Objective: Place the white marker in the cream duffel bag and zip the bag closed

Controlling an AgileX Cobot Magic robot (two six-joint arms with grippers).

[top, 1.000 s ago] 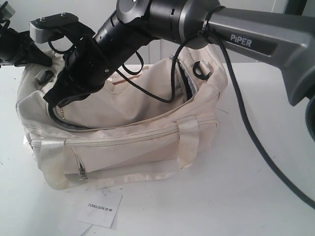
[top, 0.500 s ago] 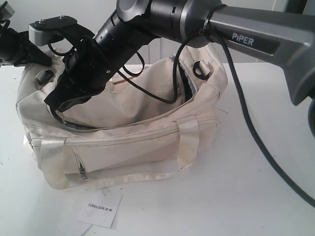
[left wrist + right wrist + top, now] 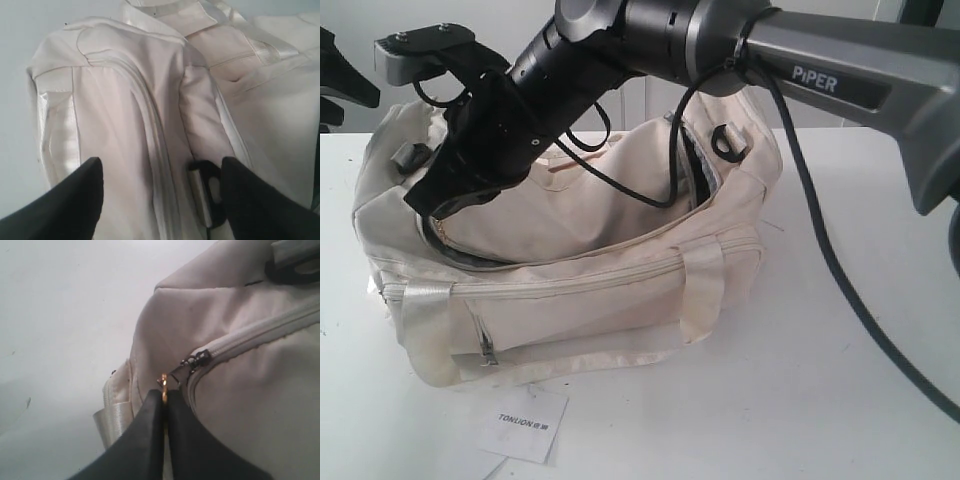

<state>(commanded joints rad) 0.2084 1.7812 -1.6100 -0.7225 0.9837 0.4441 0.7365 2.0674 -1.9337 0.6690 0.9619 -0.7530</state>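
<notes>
The cream duffel bag (image 3: 590, 290) lies on the white table, its top flap gaping along the front and at the right end (image 3: 698, 170). My right gripper (image 3: 432, 212) reaches across to the bag's left end. There it is shut on the gold zip pull (image 3: 163, 382), just beside the zip slider (image 3: 196, 360). My left gripper (image 3: 162, 197) hovers open above the bag's end, close to a black strap clip (image 3: 205, 177), and holds nothing. The white marker is out of view.
A small white paper tag (image 3: 520, 422) with print lies on the table (image 3: 840, 400) in front of the bag. The right arm and its black cable (image 3: 820, 250) hang over the bag's right half. A black part of the left arm (image 3: 342, 88) shows at the far left edge.
The left arm has pulled back leftward off the bag's end. The right gripper has barely moved, still pinching the zip pull.
</notes>
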